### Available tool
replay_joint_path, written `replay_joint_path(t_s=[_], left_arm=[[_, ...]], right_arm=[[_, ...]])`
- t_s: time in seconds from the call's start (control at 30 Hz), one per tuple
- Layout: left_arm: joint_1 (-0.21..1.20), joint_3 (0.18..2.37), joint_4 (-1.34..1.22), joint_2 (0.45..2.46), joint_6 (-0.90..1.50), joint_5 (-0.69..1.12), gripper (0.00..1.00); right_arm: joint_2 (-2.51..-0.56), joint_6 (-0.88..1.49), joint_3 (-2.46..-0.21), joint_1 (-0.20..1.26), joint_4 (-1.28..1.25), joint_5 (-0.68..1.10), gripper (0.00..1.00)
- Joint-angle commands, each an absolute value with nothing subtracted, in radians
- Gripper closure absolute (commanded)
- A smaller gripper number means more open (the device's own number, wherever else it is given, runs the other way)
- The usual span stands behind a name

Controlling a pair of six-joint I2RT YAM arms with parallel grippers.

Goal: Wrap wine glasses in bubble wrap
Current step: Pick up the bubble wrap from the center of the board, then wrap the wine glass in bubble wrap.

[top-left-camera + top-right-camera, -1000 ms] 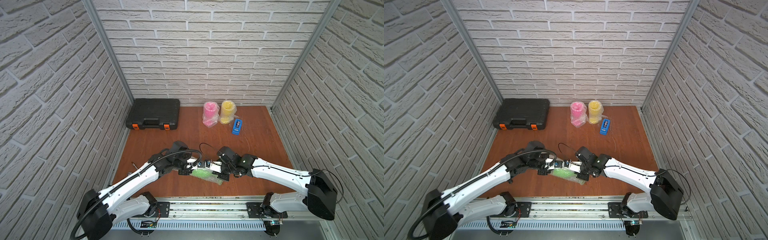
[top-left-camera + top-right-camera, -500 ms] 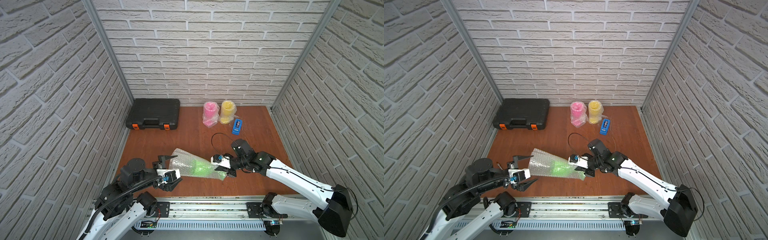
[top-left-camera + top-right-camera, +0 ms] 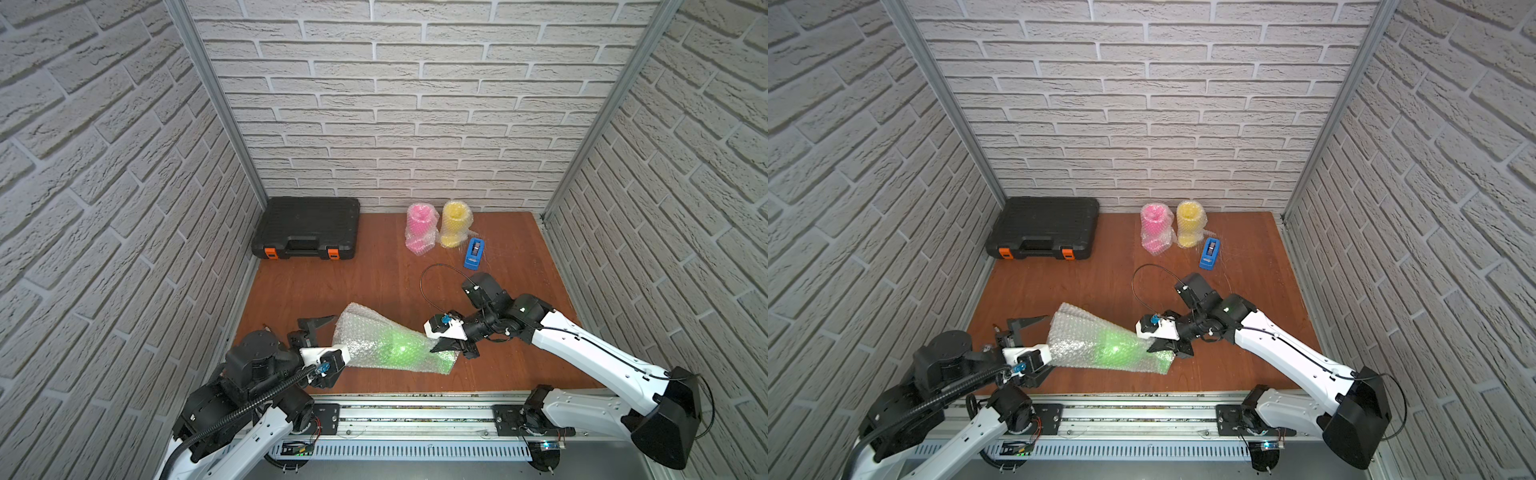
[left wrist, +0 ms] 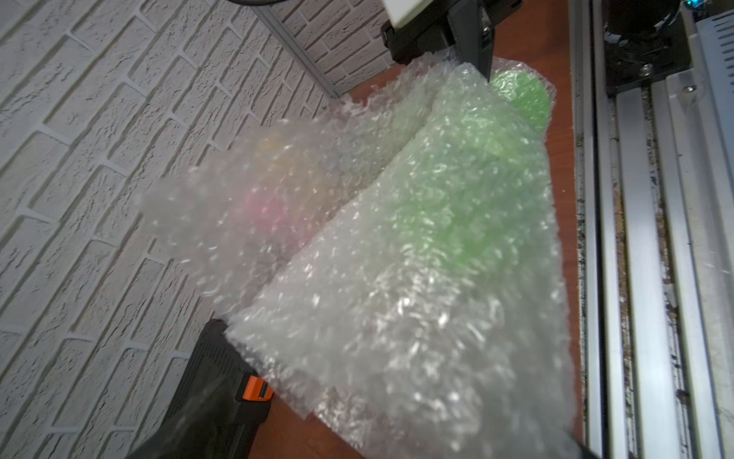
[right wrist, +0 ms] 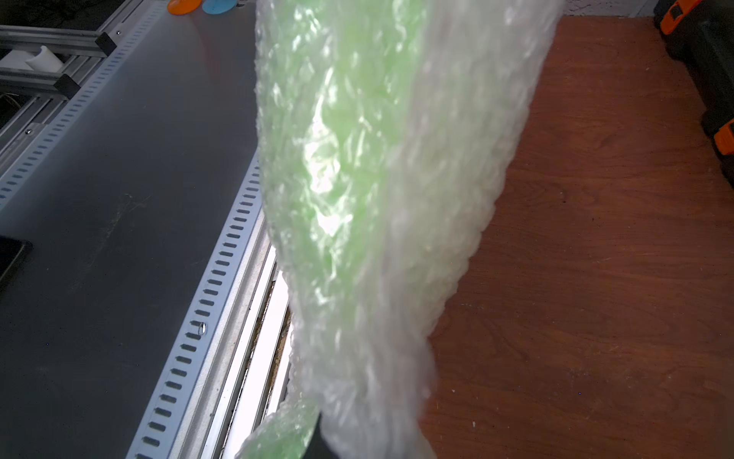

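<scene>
While the right gripper [image 3: 446, 348] holds the bundle up, clenched on the narrow end of the bubble wrap [image 3: 360, 332] rolled around the green glass [image 3: 395, 347], the bundle is near the table's [image 3: 374, 282] six o'clock edge. The left gripper [image 3: 332, 348] gapes wide at the bundle's nine o'clock, beside its flared end. The pink glass [image 3: 419, 228] and the yellow glass [image 3: 455, 224] stand wrapped near twelve o'clock.

The reddish-brown wooden tabletop [image 3: 374, 282] carries a black plastic tool case with orange latches [image 3: 307, 228]. To the case's right in both top views stand a bubble-wrapped pink goblet [image 3: 420, 227], a bubble-wrapped yellow goblet [image 3: 455, 223] and a blue tape dispenser [image 3: 474, 252].
</scene>
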State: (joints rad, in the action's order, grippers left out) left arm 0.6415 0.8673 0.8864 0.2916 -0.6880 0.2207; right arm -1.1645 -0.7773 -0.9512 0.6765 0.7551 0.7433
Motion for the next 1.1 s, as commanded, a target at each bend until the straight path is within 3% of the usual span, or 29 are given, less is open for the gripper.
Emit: replay_joint_path(t_s=[0.0,0.3,0.43,0.53,0.67,0.97,1.07], left_arm=[[0.637,0.859,0.804,0.297,-0.688,0.211,0.02],[0.637,0.867,0.807,0.389,-0.637,0.352,0.02],[0.636,0.882,0.827,0.419,-0.629,0.385,0.10],[0.637,0.901,0.848,0.438,-0.638,0.427,0.43],[0.635,0.908,0.859,0.454,-0.649,0.469,0.72],[0.635,1.078,0.991,0.638,-0.691,0.495,1.00],[0.636,1.128,1.010,0.714,-0.702,0.493,1.00]], right_arm=[[-1.148,-0.847,-0.974,0.674,0.816,0.796,0.97],[-1.148,-0.887,-1.006,0.678,0.881,0.807,0.97],[-1.142,-0.877,-1.005,0.678,0.867,0.799,0.97],[-1.148,-0.845,-0.992,0.678,0.828,0.795,0.97],[-1.165,-0.793,-0.956,0.683,0.731,0.802,0.97],[-1.277,-0.591,-0.776,0.746,0.204,0.737,0.97],[-1.369,-0.482,-0.707,0.779,-0.063,0.709,0.97]])
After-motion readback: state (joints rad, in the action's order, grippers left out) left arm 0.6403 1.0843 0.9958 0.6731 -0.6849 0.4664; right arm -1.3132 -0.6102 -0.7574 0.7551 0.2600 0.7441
